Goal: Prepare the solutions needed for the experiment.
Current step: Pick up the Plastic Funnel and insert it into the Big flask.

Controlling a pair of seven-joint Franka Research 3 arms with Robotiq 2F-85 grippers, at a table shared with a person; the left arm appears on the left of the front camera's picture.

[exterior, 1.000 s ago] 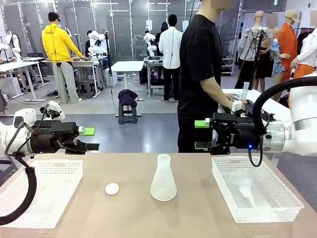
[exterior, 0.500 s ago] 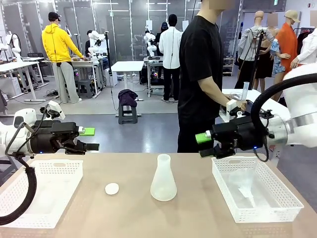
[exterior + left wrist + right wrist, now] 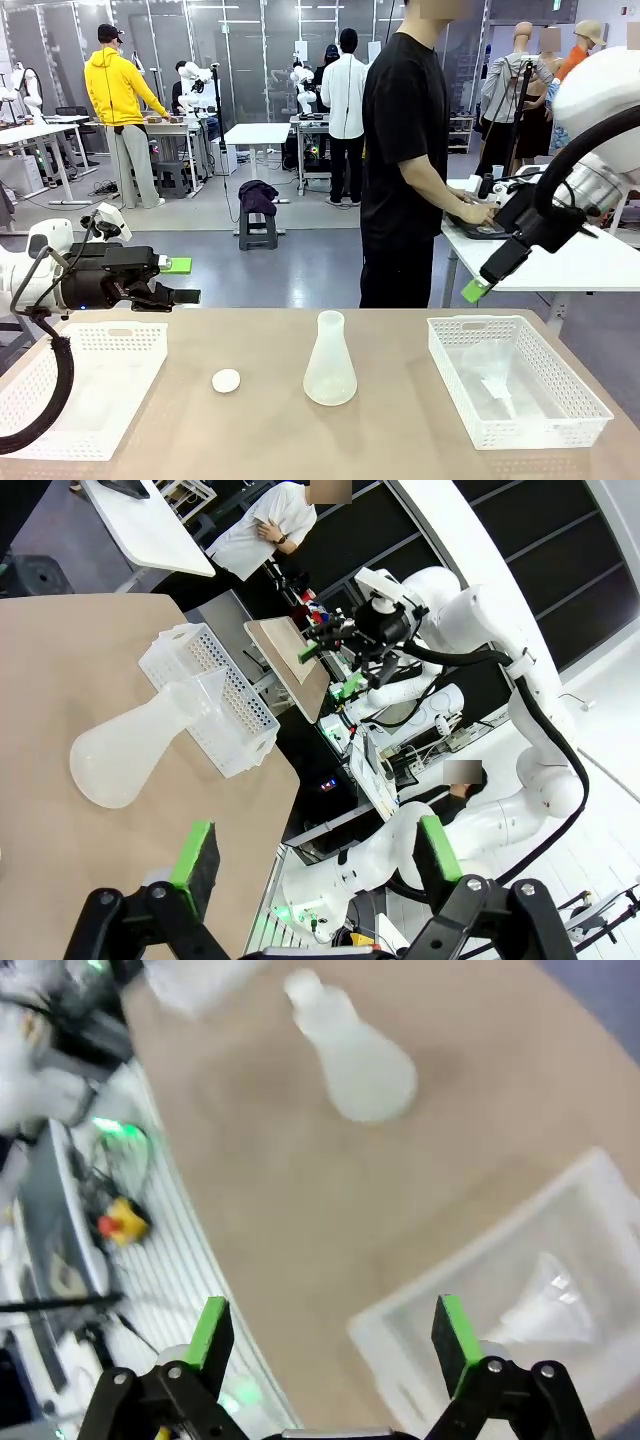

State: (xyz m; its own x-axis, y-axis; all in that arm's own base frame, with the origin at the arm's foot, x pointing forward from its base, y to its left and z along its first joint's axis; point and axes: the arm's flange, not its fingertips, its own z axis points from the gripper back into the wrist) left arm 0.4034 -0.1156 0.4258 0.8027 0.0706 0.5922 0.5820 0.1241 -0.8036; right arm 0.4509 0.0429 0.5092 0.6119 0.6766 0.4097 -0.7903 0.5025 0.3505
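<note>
A frosted whitish conical flask [image 3: 330, 362] stands upright at the table's middle, also seen lying sideways in the left wrist view [image 3: 128, 752] and blurred in the right wrist view [image 3: 357, 1056]. The pale yellow-green solution is out of view; I make out no liquid in the flask. My left gripper [image 3: 185, 281] hovers open above the left basket, pointing right, with nothing between its fingers [image 3: 316, 855]. My right gripper [image 3: 480, 282] hangs open, tilted down-left, above the far edge of the right basket [image 3: 330, 1335].
A small white disc [image 3: 226, 380] lies left of the flask. A white basket [image 3: 90, 345] sits at the left. Another basket [image 3: 545, 345] at the right holds a clear funnel [image 3: 497, 385]. A person in black stands beyond the table, turned away.
My right arm has swung up and to the right, and its gripper now tilts downward instead of pointing left. The left arm, the flask and the disc have not moved.
</note>
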